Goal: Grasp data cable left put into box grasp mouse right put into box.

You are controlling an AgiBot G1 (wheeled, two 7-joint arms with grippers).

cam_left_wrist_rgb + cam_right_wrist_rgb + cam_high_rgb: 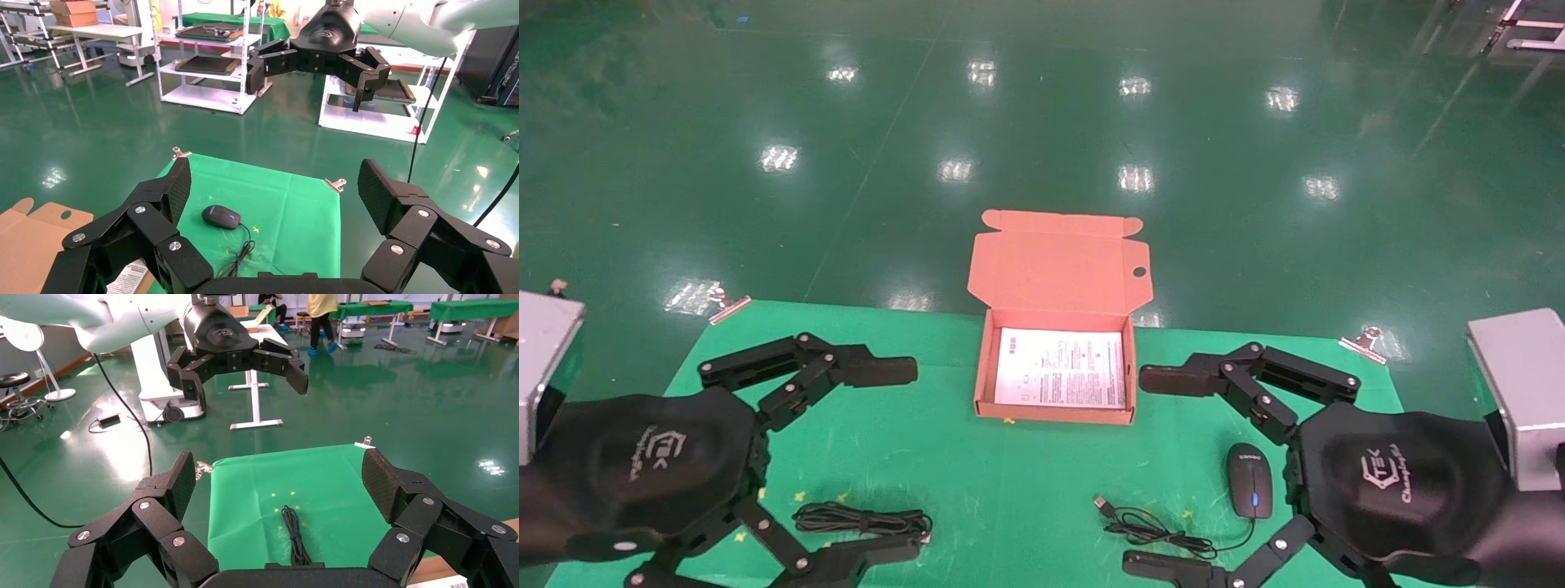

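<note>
With both the left claw [891, 461] and right claw [1152, 469] spread wide, the data cable [862, 519] (looped and tied round its middle on the table [1009, 482]) risks being snagged by one strand and unravelled.

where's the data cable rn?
In the head view the black looped data cable lies on the green table mat, near its front edge on the robot's left, between the open left claw's fingers, short of the orange-pink cardboard box.

Bright, even overhead light throws rows of white glare patches across the glossy green floor [1042, 122]. Shadows on the tabletop [1009, 482] are soft and faint. Focus stays sharp throughout.
</note>
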